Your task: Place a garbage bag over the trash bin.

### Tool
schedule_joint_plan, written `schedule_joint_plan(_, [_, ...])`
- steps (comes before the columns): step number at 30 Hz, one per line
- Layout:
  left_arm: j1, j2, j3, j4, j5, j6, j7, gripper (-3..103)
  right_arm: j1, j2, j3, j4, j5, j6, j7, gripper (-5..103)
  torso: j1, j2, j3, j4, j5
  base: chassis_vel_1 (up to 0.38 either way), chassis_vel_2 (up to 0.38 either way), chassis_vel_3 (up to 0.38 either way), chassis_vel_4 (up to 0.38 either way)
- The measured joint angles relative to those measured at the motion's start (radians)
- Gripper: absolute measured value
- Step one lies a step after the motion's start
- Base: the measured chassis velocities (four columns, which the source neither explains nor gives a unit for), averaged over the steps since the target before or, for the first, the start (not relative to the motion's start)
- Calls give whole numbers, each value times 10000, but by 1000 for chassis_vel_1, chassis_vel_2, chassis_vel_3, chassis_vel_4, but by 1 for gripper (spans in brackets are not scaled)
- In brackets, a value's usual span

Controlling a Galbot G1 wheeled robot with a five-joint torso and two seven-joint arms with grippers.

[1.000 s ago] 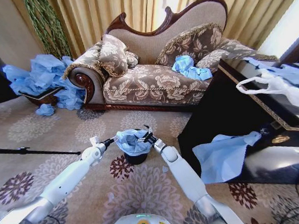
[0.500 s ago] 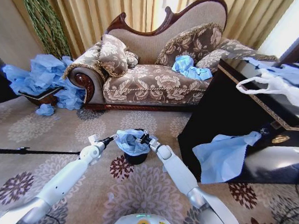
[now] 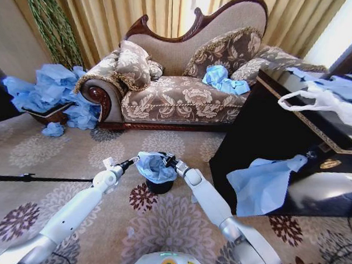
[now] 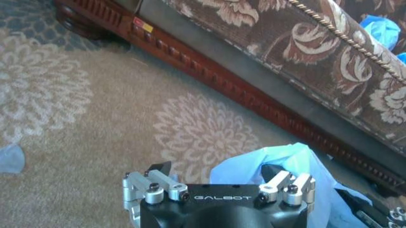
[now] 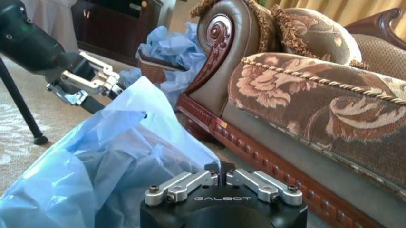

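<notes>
- Since a second ago the right gripper (image 3: 166, 161) has shifted inward, a little, still at the bin's right side, and the light-blue film has bunched up higher around it.
- Left gripper (image 3: 132, 161) sits at the left edge of the garbage bag (image 3: 154, 167), its arm reaching in from the lower left; it has barely moved.
- In the left wrist view the left gripper's fingers (image 4: 159, 167) stand spread apart, one of them against the blue film (image 4: 279, 161) – whether they actually pinch the film cannot be told.
- In the right wrist view the right gripper's fingers (image 5: 223, 167) are drawn together, with the film (image 5: 108, 156) billowing just beside and in front of them; a pinch on its edge looks likely but is hidden by the gripper body.
- Trash bin (image 3: 160, 186) stands upright on the patterned carpet (image 3: 64, 156) in front of the sofa (image 3: 184, 80), between the two arms – its black lower wall shows below the bag, which drapes loosely over its top.
- Bag's mouth is open and crumpled, lifted above the rim rather than pulled down snug around it.
- More blue bags lie heaped by the sofa's left end (image 3: 49, 94), and one hangs from the dark surface (image 3: 261, 182) at right.
</notes>
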Motion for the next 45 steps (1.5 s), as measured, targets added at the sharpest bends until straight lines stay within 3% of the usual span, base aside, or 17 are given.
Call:
schedule_joint_plan(7, [-144, -168, -20, 268, 133, -105, 22, 96, 241, 143, 2, -408, 37, 31, 6, 0, 0, 0, 0, -1, 1, 0, 0, 0, 0])
schedule_joint_plan(17, [-180, -672, -59, 749, 563, -267, 136, 97, 1580, 1104, 921, -2502, -688, 532, -80, 0, 0, 0, 0, 1, 0, 0, 0, 0, 0])
schedule_joint_plan(27, [-421, -1142, -73, 1226, 761, -364, 131, 97, 2420, 1390, 1444, -4215, -738, 552, -850, 0, 0, 0, 0, 1, 1, 0, 0, 0, 0])
schedule_joint_plan(35, [-229, -1208, -285, 1170, 946, -545, 367, 97, 2878, 1392, 1909, -4906, -554, -367, -1068, 0, 0, 0, 0, 1, -3, 0, 0, 0, 0])
schedule_joint_plan(38, [6, -974, -365, 782, 1431, -890, 845, 98, 2910, 1390, 1755, -4911, 147, -889, -1085, 0, 0, 0, 0, -2, -2, 0, 0, 0, 0])
schedule_joint_plan(41, [382, -275, -424, 34, 2843, -1772, 1673, 98, 2815, 1388, 1449, -4794, 1473, -1457, -1124, 0, 0, 0, -1, 2, 1, 0, 0, 0, 0])
schedule_joint_plan(42, [382, -275, -424, 34, 2843, -1772, 1673, 98, 2815, 1388, 1449, -4794, 1473, -1457, -1124, 0, 0, 0, -1, 2, 1, 0, 0, 0, 0])
schedule_joint_plan(45, [482, 295, -351, -318, 4484, -2798, 2357, 97, 2726, 1386, 1390, -4717, 2127, -1765, -1201, 0, -1, 0, -1, 2, 0, 0, 0, 0, 0])
